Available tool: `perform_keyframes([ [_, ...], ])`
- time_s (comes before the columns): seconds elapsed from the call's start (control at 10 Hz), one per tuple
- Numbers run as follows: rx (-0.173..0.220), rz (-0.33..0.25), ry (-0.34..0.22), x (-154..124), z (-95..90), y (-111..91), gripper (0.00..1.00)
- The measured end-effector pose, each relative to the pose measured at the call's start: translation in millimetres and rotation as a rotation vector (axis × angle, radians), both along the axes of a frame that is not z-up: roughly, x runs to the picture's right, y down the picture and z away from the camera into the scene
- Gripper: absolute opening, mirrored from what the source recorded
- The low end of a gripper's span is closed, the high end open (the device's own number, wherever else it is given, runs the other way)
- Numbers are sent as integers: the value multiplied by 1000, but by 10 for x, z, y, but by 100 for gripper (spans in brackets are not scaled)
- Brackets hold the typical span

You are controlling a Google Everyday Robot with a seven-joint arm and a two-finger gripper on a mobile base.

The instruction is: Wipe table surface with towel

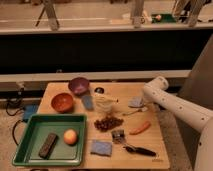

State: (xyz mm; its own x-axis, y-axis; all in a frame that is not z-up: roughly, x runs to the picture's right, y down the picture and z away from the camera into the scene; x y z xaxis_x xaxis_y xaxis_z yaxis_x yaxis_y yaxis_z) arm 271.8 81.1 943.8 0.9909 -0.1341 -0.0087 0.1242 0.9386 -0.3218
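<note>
Your gripper sits just right of the towel, mostly hidden behind the arm. Farther right of the towel, the arm is cut off by the edge.

Robot test lab (props on wooden table, claw beside towel).

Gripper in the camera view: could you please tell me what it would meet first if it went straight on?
The gripper, over the far right part of the wooden table, points down and leftward. First in that line looks to be the table top, though depth is unclear.
</note>
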Motion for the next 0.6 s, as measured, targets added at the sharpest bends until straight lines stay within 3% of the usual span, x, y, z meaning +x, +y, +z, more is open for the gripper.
perform_keyframes([
  [0.2, 1, 14, 22, 26, 130, -97, 0],
  [0.6, 10, 19, 25, -209, 255, -259, 0],
])
